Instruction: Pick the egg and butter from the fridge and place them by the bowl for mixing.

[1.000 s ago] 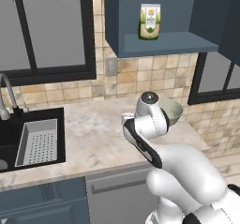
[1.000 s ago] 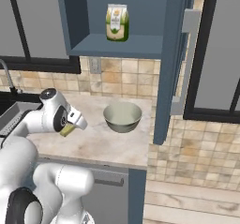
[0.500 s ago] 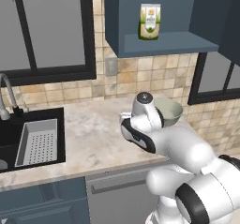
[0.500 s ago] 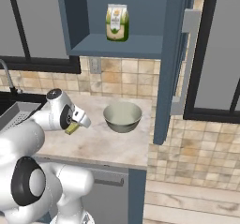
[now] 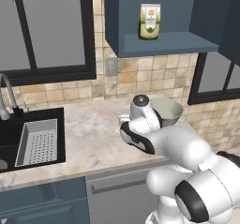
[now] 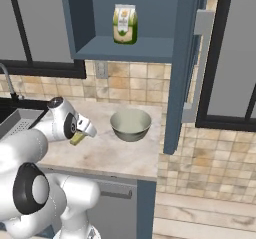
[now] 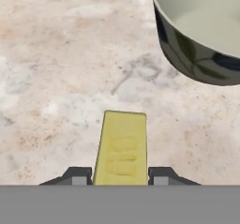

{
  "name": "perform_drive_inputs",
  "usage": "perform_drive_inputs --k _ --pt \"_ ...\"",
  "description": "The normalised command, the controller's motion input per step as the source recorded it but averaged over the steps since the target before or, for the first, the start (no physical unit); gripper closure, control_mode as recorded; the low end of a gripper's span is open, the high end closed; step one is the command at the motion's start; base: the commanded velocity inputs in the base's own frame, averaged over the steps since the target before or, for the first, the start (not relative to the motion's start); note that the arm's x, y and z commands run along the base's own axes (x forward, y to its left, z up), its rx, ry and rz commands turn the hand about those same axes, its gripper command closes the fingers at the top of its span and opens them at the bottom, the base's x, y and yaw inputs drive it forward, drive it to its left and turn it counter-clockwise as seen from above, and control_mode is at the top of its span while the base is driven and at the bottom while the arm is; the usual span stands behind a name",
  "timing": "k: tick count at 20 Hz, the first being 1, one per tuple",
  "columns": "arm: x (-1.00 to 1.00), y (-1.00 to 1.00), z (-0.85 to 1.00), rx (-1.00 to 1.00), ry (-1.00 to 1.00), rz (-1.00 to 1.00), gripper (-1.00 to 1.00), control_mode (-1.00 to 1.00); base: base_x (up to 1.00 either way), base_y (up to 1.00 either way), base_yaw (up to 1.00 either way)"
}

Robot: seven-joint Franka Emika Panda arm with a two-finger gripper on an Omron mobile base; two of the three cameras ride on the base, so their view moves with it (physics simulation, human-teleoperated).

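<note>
My gripper (image 7: 121, 175) is shut on the butter (image 7: 121, 148), a yellow stick that juts forward between the two dark fingertips (image 7: 77, 175). It hangs just above the marbled counter (image 7: 56, 78). The grey bowl (image 7: 197, 49) stands on the counter ahead and to the right, a short gap from the stick's end. In the right base view, the gripper (image 6: 82, 133) points down and to the right with the butter (image 6: 76, 139) under it, left of the bowl (image 6: 131, 125). The left base view has the bowl (image 5: 168, 109) just behind my wrist. The egg and the fridge are out of view.
A black sink (image 5: 9, 145) with a grey strainer basket (image 5: 37, 141) and a faucet (image 5: 5, 94) lies at the counter's left end. An open wall cabinet holds a green-and-white bag (image 6: 125, 24); its open door (image 6: 182, 58) hangs down right of the bowl.
The hand has shifted slightly left with the butter still gripped, and the arm's lower links have swung in closer. The bowl has not moved.
</note>
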Motion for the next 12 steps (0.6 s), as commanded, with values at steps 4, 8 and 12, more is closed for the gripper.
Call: perform_drive_inputs --k 4,8,12 --pt "0.10 -0.23 -0.25 -0.01 -0.02 0.00 1.00 -1.00 0.00 0.00 0.00" --pt "0.16 -0.28 -0.14 0.00 -0.01 0.00 1.00 -1.00 0.00 0.00 0.00" --pt "0.11 -0.13 -0.08 0.00 0.00 0.00 1.00 -1.00 0.00 0.00 0.00"
